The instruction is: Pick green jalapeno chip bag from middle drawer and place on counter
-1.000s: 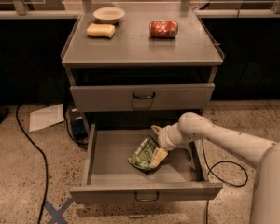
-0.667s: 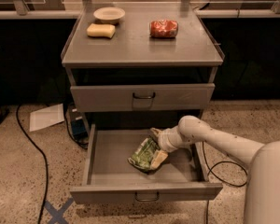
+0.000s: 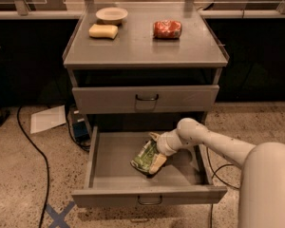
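- My pincer [image 3: 155,152] sits low inside the open, wide shallow grey metal middle drawer [image 3: 109,163]; it is not gripping anything.
- The small glossy green-and-white jalapeno chip bag [image 3: 143,158] lies in that drawer, against my pincer.
- The flat grey metal counter [image 3: 142,49] above holds a yellow sponge block [image 3: 103,31], a red can and a pale bowl [image 3: 111,14].

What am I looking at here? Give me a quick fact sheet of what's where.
gripper: down in the middle drawer, at the chip bag
chip bag: green, lying in the drawer, near the centre
middle drawer: pulled open
upper drawer: closed
counter: holds a bowl, a sponge and a red can
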